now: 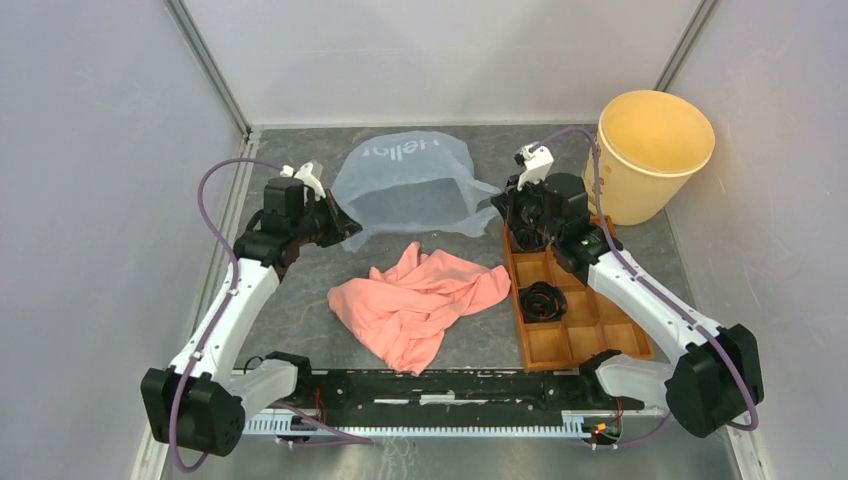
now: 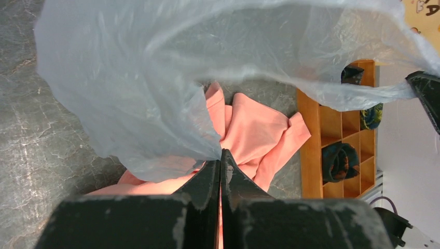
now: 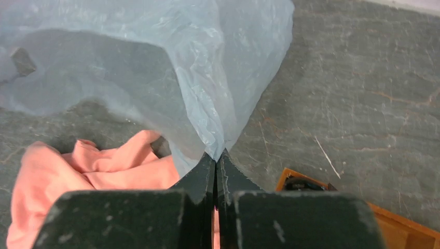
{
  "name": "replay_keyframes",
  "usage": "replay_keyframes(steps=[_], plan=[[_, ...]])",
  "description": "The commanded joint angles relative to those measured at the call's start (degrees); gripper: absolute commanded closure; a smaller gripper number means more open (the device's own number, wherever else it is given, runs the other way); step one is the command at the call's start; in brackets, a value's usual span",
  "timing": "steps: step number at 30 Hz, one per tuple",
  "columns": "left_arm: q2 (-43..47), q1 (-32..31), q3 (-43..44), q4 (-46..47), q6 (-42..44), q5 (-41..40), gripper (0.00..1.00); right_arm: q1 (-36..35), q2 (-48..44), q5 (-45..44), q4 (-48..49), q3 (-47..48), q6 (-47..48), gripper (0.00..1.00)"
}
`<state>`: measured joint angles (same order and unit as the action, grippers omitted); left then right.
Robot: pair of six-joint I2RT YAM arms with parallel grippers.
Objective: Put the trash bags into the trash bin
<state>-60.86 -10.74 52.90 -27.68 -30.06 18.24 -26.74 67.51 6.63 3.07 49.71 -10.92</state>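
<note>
A pale blue translucent trash bag (image 1: 412, 185) hangs spread between both arms above the table, its mouth held wide. My left gripper (image 1: 342, 222) is shut on the bag's left edge; the film (image 2: 135, 93) bunches right at its tips (image 2: 220, 153). My right gripper (image 1: 503, 203) is shut on the bag's right edge, where the plastic (image 3: 207, 78) pinches into its tips (image 3: 216, 154). The trash bin (image 1: 653, 152), a round yellow-tan bucket, stands upright at the back right, behind the right gripper and apart from the bag.
A crumpled pink cloth (image 1: 418, 300) lies in the middle of the table below the bag. A brown compartmented wooden tray (image 1: 582, 325) with dark rolled items lies under the right arm. Grey walls close in the back and both sides.
</note>
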Motion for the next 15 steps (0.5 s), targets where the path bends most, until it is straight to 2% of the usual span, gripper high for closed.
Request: replay_keyframes(steps=[1,3,5,7,9,11,12,15], plan=[[1.0,0.0,0.1,1.3,1.3,-3.1,0.98,1.4,-0.1,-2.0,0.4,1.1,-1.7,1.0],[1.9,0.0,-0.8,1.3,0.9,-4.2,0.95,1.5,0.0,-1.6,1.6,1.2,-2.7,1.0],[2.9,0.0,-1.4,0.8,0.2,-4.6,0.85,1.5,0.4,0.1,3.3,1.1,-3.2,1.0],[4.2,-0.1,-1.6,-0.3,0.3,-5.1,0.69,1.5,0.9,0.6,4.0,1.2,-3.5,1.0],[6.0,-0.1,-1.8,-2.3,0.5,-7.3,0.45,1.5,1.1,0.7,4.4,1.4,-3.2,1.0],[7.8,-0.1,-2.1,-4.7,0.2,-9.5,0.26,1.4,1.0,1.0,5.2,1.2,-3.2,1.0],[8.6,-0.2,-2.2,-6.0,-0.2,-10.3,0.19,1.5,0.8,1.2,5.6,0.9,-3.2,1.0],[9.8,-1.3,-2.8,-9.7,-1.1,-14.2,0.07,1.5,0.4,2.1,7.2,0.1,-3.5,1.0]])
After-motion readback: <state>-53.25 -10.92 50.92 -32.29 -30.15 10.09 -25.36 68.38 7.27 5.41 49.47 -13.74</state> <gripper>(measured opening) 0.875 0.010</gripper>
